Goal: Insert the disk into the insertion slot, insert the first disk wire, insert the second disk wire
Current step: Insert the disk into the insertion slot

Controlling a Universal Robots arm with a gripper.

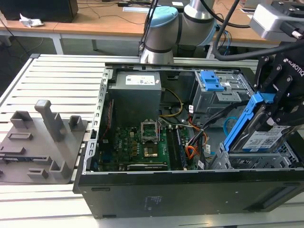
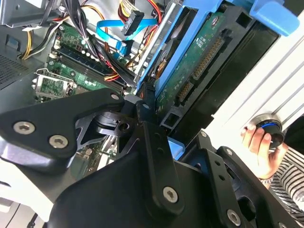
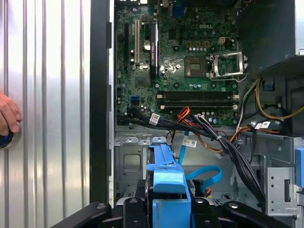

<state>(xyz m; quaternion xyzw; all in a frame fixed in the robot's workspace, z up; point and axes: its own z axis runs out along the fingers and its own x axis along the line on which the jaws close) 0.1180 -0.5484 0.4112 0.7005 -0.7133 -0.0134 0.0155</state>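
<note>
In the exterior view the tool (image 1: 271, 110) grips the disk (image 1: 260, 135) by its blue frame. The disk is steeply tilted, with its lower end just over the slot (image 1: 259, 162) at the exterior view's right of the computer case (image 1: 190, 194). In the second wrist view the disk (image 2: 199, 57) shows its green underside, and a hand (image 2: 256, 145) holds a round knob (image 2: 271, 129). In the first wrist view the disk (image 3: 167, 183) sits near a light blue cable (image 3: 209, 173).

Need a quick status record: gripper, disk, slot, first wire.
disk: silver rectangular hard drive in a bright blue plastic carrier, tilted over the cage, not flat in it
gripper: jaws shut on the disk
slot: low grey perforated metal drive cage, exterior view's right
first wire: thin orange, red and black wire bundle, inside the open black computer case, apart from the disk
</note>
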